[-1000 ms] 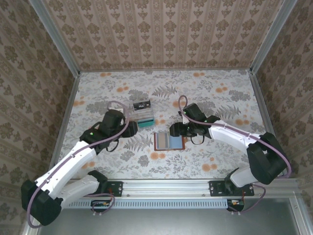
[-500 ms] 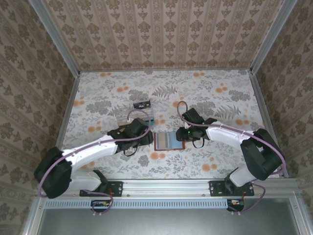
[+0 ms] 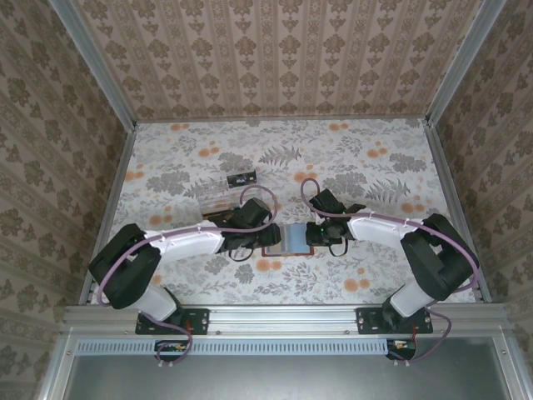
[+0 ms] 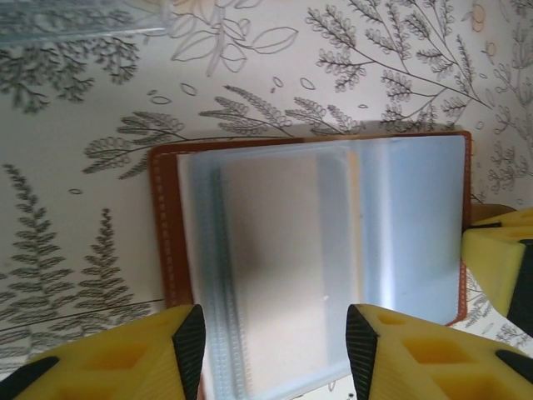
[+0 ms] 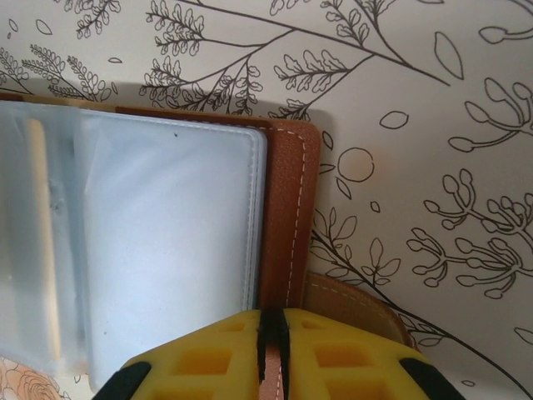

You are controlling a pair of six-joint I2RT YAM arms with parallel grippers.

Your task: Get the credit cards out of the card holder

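The card holder [image 3: 288,239] lies open on the floral table between my two grippers, brown leather round blue-grey clear sleeves [image 4: 416,217]. A pale card [image 4: 275,242] sits inside the left sleeves, and its beige edge [image 5: 42,242] also shows in the right wrist view. My left gripper [image 3: 263,237] hovers open just over the holder's left half [image 4: 271,350], its yellow fingers [image 4: 190,350] standing either side of the pale card. My right gripper [image 3: 311,236] is shut on the holder's brown right edge [image 5: 287,217], the leather pinched between its fingers [image 5: 272,342]. A leather tab [image 5: 350,304] sticks out beside them.
A clear plastic piece with coloured cards [image 3: 223,197] lies just behind the left arm, and its corner [image 4: 75,21] shows in the left wrist view. A small dark item [image 3: 242,177] sits beyond it. Metal rails and papered walls ring the table.
The left arm swung right from the clear plastic piece to the card holder, its jaws narrowing. The right gripper slid onto the holder's right edge and closed on it.
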